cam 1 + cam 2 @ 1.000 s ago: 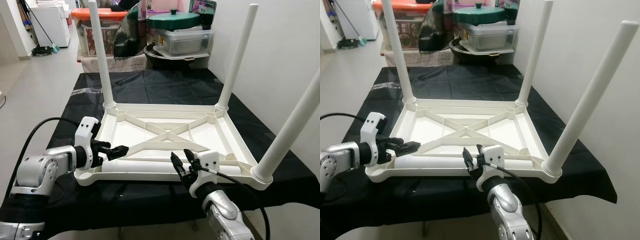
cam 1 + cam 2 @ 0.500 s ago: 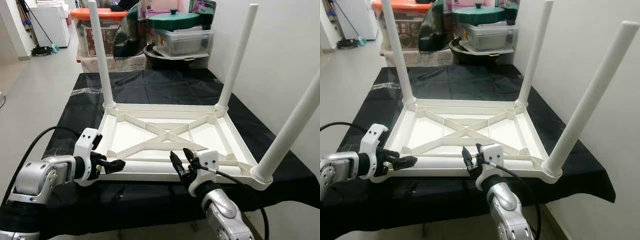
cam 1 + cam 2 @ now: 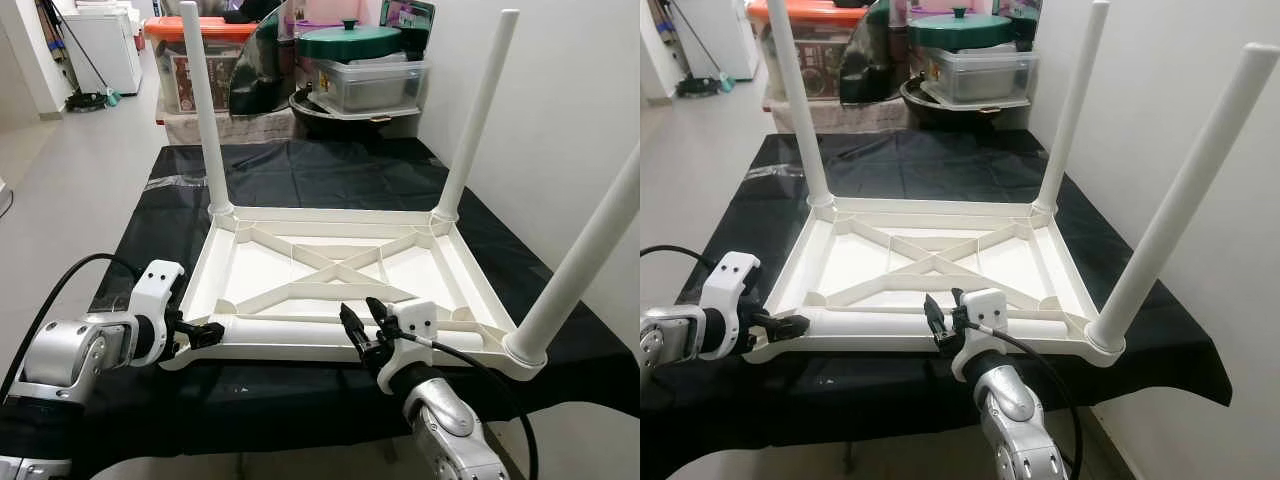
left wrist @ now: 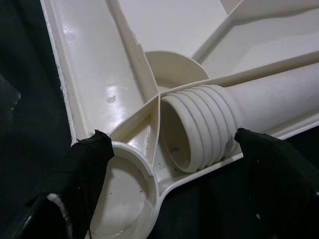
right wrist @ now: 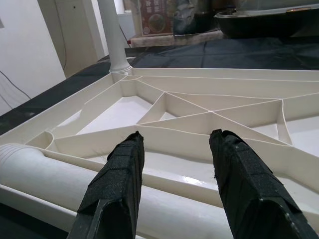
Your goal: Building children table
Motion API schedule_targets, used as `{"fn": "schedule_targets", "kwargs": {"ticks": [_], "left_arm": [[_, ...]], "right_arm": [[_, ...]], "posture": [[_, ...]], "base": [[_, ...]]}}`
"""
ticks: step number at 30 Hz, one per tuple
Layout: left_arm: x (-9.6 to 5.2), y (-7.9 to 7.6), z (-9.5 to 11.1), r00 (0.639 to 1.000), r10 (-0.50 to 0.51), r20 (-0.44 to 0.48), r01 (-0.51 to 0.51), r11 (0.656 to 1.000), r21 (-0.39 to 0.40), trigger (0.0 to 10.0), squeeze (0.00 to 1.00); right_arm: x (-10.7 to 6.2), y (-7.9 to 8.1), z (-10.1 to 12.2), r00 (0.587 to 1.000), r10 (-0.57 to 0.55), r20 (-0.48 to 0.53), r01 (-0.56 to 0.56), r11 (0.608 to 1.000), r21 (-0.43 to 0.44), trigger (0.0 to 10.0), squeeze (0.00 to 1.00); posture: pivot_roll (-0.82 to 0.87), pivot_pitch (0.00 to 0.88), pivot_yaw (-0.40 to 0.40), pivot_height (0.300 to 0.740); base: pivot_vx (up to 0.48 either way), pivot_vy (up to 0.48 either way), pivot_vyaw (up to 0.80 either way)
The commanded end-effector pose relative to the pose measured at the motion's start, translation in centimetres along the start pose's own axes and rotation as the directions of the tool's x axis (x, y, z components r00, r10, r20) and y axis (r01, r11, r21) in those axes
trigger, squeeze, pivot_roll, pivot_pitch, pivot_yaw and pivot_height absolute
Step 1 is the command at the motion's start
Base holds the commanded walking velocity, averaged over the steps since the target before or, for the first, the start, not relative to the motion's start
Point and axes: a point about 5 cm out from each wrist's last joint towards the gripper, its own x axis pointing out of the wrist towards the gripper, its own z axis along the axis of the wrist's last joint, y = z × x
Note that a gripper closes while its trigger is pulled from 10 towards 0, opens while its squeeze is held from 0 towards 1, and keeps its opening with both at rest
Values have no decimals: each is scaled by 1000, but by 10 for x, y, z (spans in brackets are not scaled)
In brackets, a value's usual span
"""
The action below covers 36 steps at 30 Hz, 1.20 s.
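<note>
Upturned table (image 3: 340, 270) on black-draped counter (image 3: 320, 175); loose leg (image 3: 290, 335) inside near rim; left gripper (image 3: 205, 335), right gripper (image 3: 362, 328) beside it, jaws wide, empty.

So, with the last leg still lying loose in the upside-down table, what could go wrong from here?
1. The loose leg is round and lies along the near rim. A one-sided push could roll it out of reach.
2. The left tool is open around the threaded end and the empty corner socket. Tilting the leg in may cross the threads.
3. The right tool hovers open over the leg. An off-centre grasp could let it swing.
</note>
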Motion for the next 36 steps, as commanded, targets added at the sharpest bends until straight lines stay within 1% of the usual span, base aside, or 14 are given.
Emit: {"fn": "schedule_targets", "kwargs": {"ticks": [1,2,3,5,6,9,12,18,23,29,36], "left_arm": [[2,-1,-2,1000,-10,-3,10,1000,-23,10000,0],[3,-5,-1,1000,-24,-2,24,1000,-14,10000,0],[3,-5,-1,1000,-24,-2,24,1000,-14,10000,0],[6,-13,8,999,-45,17,45,999,7,10000,0],[6,-13,8,999,-45,17,45,999,7,10000,0],[7,-22,25,996,-67,50,65,997,36,10000,0],[9,-28,33,995,-82,63,78,995,54,10000,0],[10,-31,31,995,-91,44,89,994,58,10000,0],[11,-29,22,997,-73,4,73,995,62,10000,0],[11,-28,21,998,-67,-5,67,996,60,10000,0],[15,-34,15,996,-86,-33,88,995,48,10000,0]], "right_arm": [[0,0,-3,1000,6,-19,-6,1000,8,10000,0],[0,0,-2,1000,6,-19,-6,1000,7,10000,0],[0,0,-2,1000,6,-19,-6,1000,7,10000,0],[0,0,-3,1000,7,-19,-7,1000,7,10000,0],[0,0,-3,1000,7,-19,-7,1000,7,10000,0],[0,0,-3,1000,7,-21,-7,1000,6,10000,0],[0,1,-3,1000,7,-21,-7,1000,7,10000,0],[0,2,-4,1000,6,-21,-6,1000,9,10000,0],[0,1,-4,1000,6,-23,-6,1000,12,10000,0],[0,1,-4,1000,8,-26,-8,1000,11,10000,0],[-1,1,-4,1000,7,-25,-7,1000,9,10000,0]], "posture": [[213,0,-85,740],[211,0,-85,740],[211,0,-85,740],[212,0,-86,740],[212,0,-86,740],[213,0,-80,740],[212,0,-77,740],[212,0,-72,740],[212,0,-75,740],[212,0,-77,740],[207,0,-73,740]], "base": [[0,0,0],[0,0,0],[0,0,0],[0,0,0],[0,0,0],[0,0,0],[0,0,0],[0,0,0],[0,0,0],[0,0,0],[0,0,0]]}}
